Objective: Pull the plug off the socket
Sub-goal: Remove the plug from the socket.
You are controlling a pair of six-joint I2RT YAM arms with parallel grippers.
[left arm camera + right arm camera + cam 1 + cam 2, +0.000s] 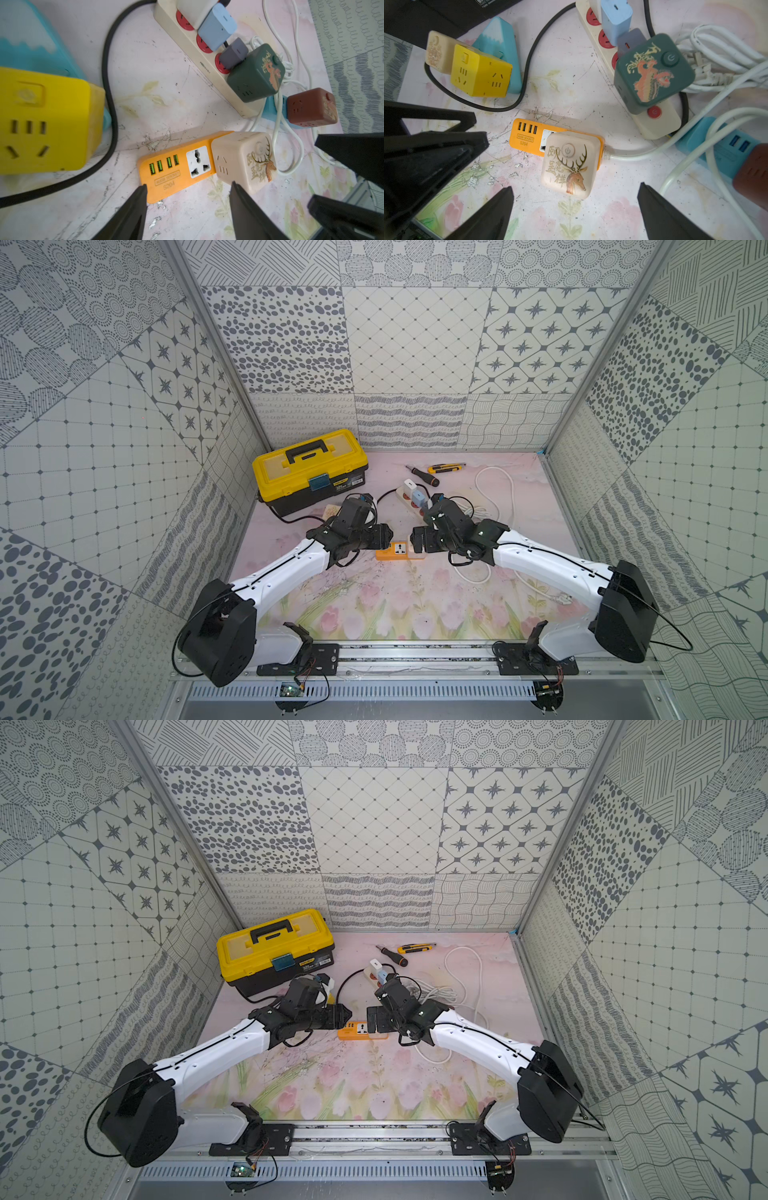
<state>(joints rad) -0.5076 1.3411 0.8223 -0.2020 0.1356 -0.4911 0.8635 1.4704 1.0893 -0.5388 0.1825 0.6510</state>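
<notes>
Basically, we saw cream plug just ahead of right end effector, spread wide, empty; left end effector, parted, empty, sat at free end of orange socket strip.

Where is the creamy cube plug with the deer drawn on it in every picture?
Top view: the cream plastic deer cube peeks out mid-table, mostly hidden.
Top view: same mid-table spot.
Left wrist view: just right of the picture's middle.
Right wrist view: near the picture's middle, deer facing the camera.
Shared landmark: the flat orange power strip with green USB ports; the cube sits on its end.
</notes>
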